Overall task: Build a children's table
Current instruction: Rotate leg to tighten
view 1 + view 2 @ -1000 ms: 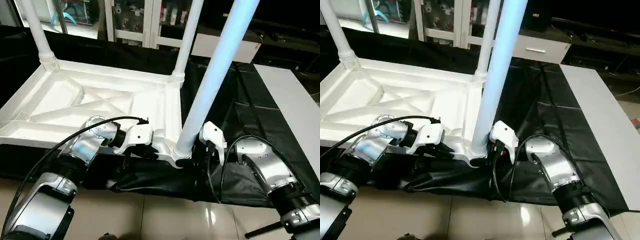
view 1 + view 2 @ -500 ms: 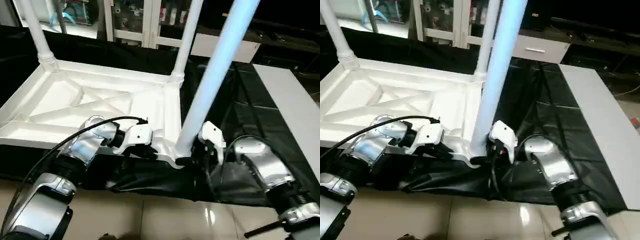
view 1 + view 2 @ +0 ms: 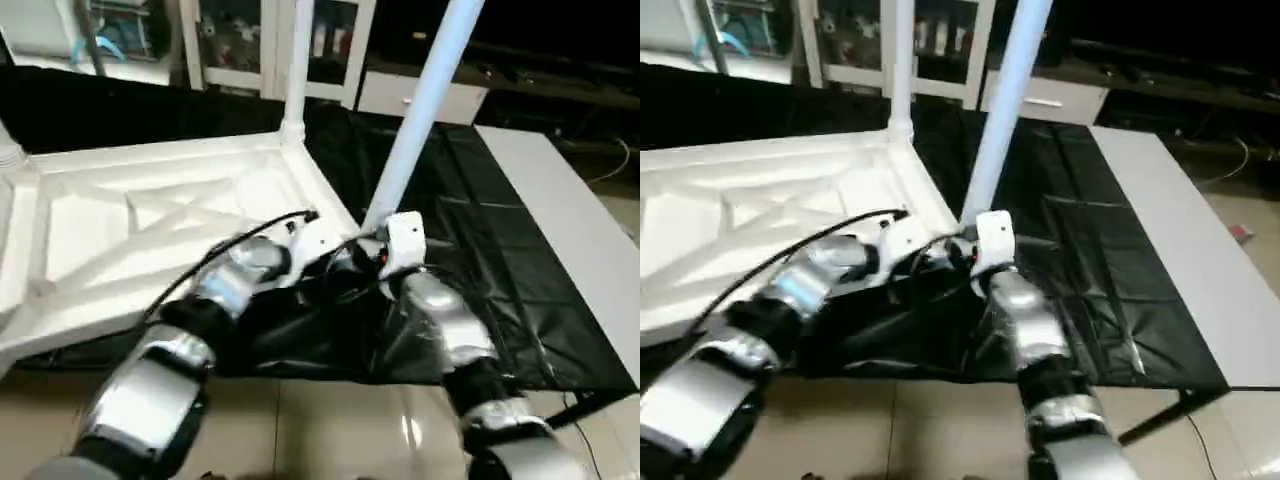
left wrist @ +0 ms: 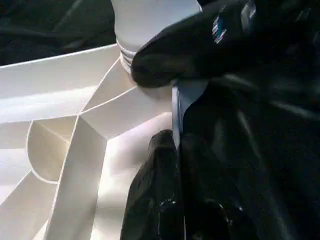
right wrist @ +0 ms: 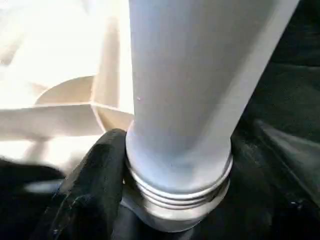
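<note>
Underneath, black-draped work table (image 3: 470, 250), cabinets (image 3: 300, 40) behind.

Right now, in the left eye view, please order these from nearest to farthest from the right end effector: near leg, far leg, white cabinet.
1. Near leg, right at the right end effector.
2. Far leg, behind, at the tabletop's back corner.
3. White cabinet, beyond the black-draped table.

Black cloth (image 3: 480, 250) drapes the work table (image 3: 560, 220), cabinets (image 3: 330, 50) behind.

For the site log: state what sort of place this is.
Probably an indoor lab or workshop. The upturned white tabletop lies on a black-draped work table, glass-fronted cabinets holding small items line the back wall, and the floor is glossy tile.
</note>
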Controlling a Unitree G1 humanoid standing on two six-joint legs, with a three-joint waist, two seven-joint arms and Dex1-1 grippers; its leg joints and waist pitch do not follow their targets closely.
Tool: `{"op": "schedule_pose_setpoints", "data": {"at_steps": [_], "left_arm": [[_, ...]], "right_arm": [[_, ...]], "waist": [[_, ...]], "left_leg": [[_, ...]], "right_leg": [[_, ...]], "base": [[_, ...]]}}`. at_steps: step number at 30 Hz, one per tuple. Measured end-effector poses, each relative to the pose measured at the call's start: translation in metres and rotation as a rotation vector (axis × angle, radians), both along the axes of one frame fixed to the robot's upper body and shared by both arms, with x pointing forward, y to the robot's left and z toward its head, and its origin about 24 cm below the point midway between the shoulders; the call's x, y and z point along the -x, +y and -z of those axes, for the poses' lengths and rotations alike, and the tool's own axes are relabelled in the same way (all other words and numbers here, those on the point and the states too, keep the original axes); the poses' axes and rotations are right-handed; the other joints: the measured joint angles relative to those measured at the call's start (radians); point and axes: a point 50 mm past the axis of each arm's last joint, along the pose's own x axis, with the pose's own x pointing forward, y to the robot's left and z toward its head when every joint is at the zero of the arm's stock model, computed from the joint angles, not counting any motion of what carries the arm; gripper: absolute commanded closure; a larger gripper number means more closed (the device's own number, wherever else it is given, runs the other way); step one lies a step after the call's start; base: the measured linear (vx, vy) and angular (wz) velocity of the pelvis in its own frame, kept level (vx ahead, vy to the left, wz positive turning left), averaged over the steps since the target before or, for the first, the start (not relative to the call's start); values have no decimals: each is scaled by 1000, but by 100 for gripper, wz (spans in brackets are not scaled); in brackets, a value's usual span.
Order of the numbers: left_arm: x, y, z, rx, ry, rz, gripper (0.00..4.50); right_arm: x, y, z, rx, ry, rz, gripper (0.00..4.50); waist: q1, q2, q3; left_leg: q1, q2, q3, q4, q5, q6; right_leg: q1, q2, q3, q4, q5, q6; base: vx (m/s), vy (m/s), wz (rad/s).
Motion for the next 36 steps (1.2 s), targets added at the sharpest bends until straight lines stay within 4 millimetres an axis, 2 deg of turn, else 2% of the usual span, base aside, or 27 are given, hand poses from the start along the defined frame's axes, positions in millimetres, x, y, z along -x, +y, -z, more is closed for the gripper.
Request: {"op": "schedule_pose_setpoints", "data": {"at_steps": [5,7,9,10,15,16,19,24,25,28,34,36], "left_arm": [[-2,-2,-1,-4,-15,4,450],[-2,-2,-2,-8,-25,12,450],[-2,1,-3,-13,-34,12,450],[-3,3,-3,-18,-42,8,450],[-3,12,-3,-28,-46,22,450],[-2,14,-3,-30,-41,38,450],[3,26,-4,-38,-3,110,450],[12,43,-9,-56,49,250,450],[17,46,-10,-57,65,315,450],[26,52,-11,-62,101,416,450],[36,48,-12,-64,178,513,450],[36,50,-12,-69,180,517,450]], "right_arm": [[-1,0,0,-39,-25,7,184],[-1,-4,0,-64,-30,-10,114],[-1,-6,-2,-79,-45,-35,112],[0,-5,-6,-91,-67,-63,92],[-2,-15,-32,-61,-193,-180,59],[-2,-19,-36,-44,-201,-217,36],[4,-42,-37,55,-174,-363,15],[22,-55,-29,98,-91,-612,6],[29,-57,-28,127,-70,-709,6],[40,-65,-26,154,-26,-839,6],[47,-55,-28,90,-18,-971,6],[47,-54,-25,87,-4,-983,6]], "waist": [[4,0,0],[6,0,0],[8,1,1],[7,3,2],[1,5,3],[2,5,3],[11,6,4],[11,8,4],[13,8,4],[21,8,4],[41,8,4],[40,8,4]], "left_leg": [[0,-1,0,-2,0,0],[0,-1,0,-4,0,0],[0,-1,0,-5,0,0],[0,-1,0,-5,0,0],[1,0,-1,-6,0,0],[1,0,-1,-7,0,0],[1,0,0,-8,0,0],[0,1,0,-7,0,0],[0,1,0,-9,0,0],[0,1,1,-10,-1,0],[1,1,3,-9,-1,0],[1,1,3,-9,-1,0]], "right_leg": [[0,-1,1,0,8,-3],[0,0,1,-1,8,-2],[0,0,1,-1,8,-2],[-1,0,1,-1,8,-2],[-1,1,0,0,8,-2],[-1,1,0,-1,8,-2],[-1,1,-1,-2,8,-1],[0,2,0,-3,6,0],[0,1,0,-6,6,0],[0,1,-1,-6,5,-1],[1,0,-1,-6,5,-1],[1,0,-1,-6,5,-1]], "base": [[0,0,0],[0,0,0],[0,0,0],[0,0,0],[0,0,0],[0,0,0],[0,0,0],[0,0,0],[0,0,0],[0,0,0],[0,0,0],[0,0,0]]}}
